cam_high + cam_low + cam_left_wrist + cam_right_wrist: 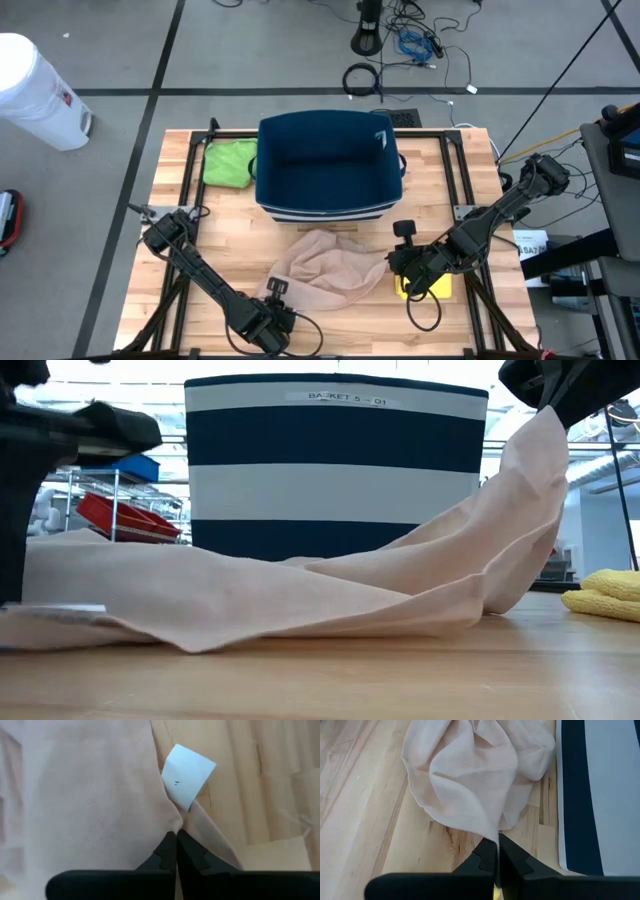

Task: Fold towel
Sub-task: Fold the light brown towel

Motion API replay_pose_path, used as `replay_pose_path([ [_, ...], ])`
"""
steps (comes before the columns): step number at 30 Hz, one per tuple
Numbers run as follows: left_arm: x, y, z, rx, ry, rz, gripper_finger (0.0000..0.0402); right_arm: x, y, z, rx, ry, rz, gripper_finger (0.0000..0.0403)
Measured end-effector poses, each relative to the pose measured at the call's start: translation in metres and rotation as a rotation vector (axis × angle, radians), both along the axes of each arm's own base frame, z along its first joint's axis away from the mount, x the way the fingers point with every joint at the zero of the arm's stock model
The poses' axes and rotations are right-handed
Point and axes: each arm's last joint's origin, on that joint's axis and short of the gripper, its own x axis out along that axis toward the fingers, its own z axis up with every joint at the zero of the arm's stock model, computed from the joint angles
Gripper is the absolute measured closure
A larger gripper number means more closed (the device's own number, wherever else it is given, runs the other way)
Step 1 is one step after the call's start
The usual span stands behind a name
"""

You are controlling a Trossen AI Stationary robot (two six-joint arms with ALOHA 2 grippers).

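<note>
Here, both pairs of fingers are pressed together on cloth: the left gripper pinches an edge of the towel beside a small white tag, and the right gripper pinches a pointed fold of the same towel. The towel is pale peach, thin and crumpled, lying in soft ridges rather than flat. From above it sits on the wooden table at about six o'clock from the navy basket, with the left gripper at its seven o'clock corner and the right gripper at its three o'clock edge. The table-level camera adds something the overhead one hides: the towel rises in a steep peak on the side held by the right arm, while the rest drapes low over the wood (the basket's small label shows only here). The overhead view alone shows a green cloth at nine o'clock of the basket and a yellow cloth under the right arm; the low view catches the yellow cloth as a lump at the edge.
</note>
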Motion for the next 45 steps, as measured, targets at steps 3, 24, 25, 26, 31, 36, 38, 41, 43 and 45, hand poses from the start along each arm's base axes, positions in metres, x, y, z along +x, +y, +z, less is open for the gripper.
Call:
replay_pose_path([
  [3, 0.002, 0.000, 0.012, 0.043, 0.002, 0.004, 0.0399, 0.000, 0.000, 0.000, 0.000, 0.000, 0.000, 0.0403],
  [24, -0.015, 0.019, 0.082, 0.429, 0.105, 0.135, 0.0401, 0.001, -0.001, 0.003, -0.111, -0.064, 0.017, 0.0403],
  [25, -0.015, 0.019, 0.084, 0.435, 0.085, 0.147, 0.0401, 0.001, -0.001, 0.005, -0.124, -0.083, 0.016, 0.0403],
  [26, -0.014, 0.018, 0.087, 0.429, 0.064, 0.150, 0.0401, 0.001, -0.001, 0.007, -0.140, -0.100, 0.013, 0.0403],
  [31, -0.015, 0.022, 0.094, 0.435, 0.009, 0.185, 0.0401, -0.007, -0.005, 0.015, -0.223, -0.164, -0.027, 0.0403],
  [36, -0.014, 0.021, 0.093, 0.414, 0.000, 0.211, 0.0401, -0.015, -0.011, 0.018, -0.231, -0.138, -0.052, 0.0403],
  [38, -0.013, 0.020, 0.092, 0.392, -0.016, 0.230, 0.0398, -0.017, -0.013, 0.019, -0.219, -0.139, -0.066, 0.0403],
  [41, -0.013, 0.019, 0.092, 0.385, -0.021, 0.241, 0.0379, -0.021, -0.012, 0.023, -0.199, -0.161, -0.060, 0.0403],
  [43, -0.012, 0.019, 0.092, 0.372, -0.032, 0.248, 0.0361, -0.022, -0.010, 0.026, -0.184, -0.186, -0.049, 0.0403],
  [45, -0.011, 0.019, 0.091, 0.368, -0.035, 0.251, 0.0344, -0.023, -0.009, 0.028, -0.178, -0.196, -0.039, 0.0403],
])
